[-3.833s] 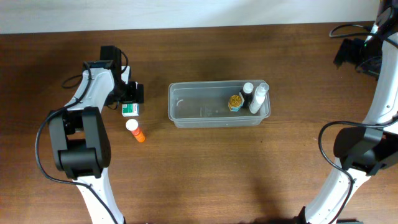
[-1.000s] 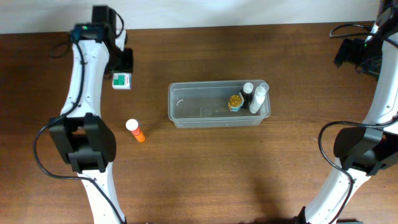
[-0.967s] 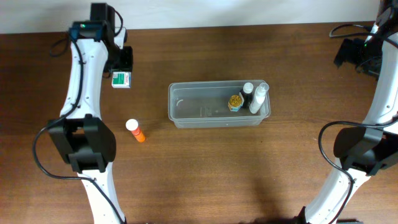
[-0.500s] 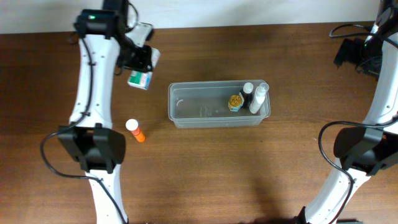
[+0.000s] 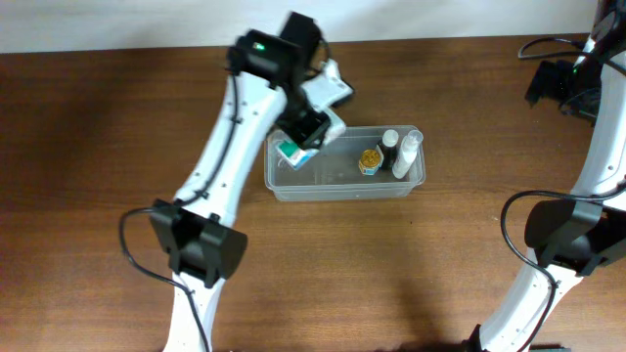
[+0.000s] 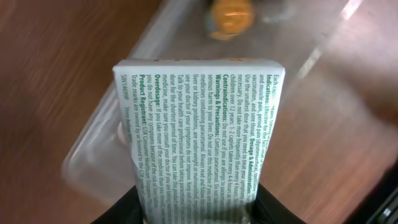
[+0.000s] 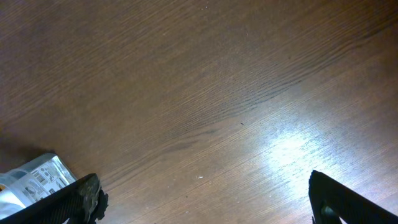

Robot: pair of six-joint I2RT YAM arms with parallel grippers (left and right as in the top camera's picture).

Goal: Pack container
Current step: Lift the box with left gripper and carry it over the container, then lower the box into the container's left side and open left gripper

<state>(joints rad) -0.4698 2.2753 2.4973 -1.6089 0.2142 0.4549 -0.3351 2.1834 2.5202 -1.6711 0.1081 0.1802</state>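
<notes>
We list first the left gripper (image 6: 198, 204), closed to a narrow gap on one short end of a box (image 6: 199, 130), with a dark finger (image 6: 124, 211) pressed against each side. The box is white and green, and its upturned face carries dense small print. It hangs tilted over the left end of the container (image 5: 342, 196). We cannot tell whether its lower end dips below the rim or touches the floor. The container is a clear rectangular tub with rounded corners, lying lengthwise across the middle of the tabletop (image 5: 391, 274). Its left and middle parts are bare beneath the box. Three items are grouped at its right end. A small jar (image 5: 370, 159) with an orange-yellow top stands just left of a dark bottle (image 5: 389, 143) with a white cap. A white tube (image 5: 405, 156) stands just beside the bottle, against the right wall. Farthest off, at the back right corner of the tabletop and well apart from the container, we list the right gripper (image 7: 204, 186). Its jaws are spread wide and hold nothing, with bare wood between them. The end of the container, with the white tube in it, shows near one finger in the right wrist view.
</notes>
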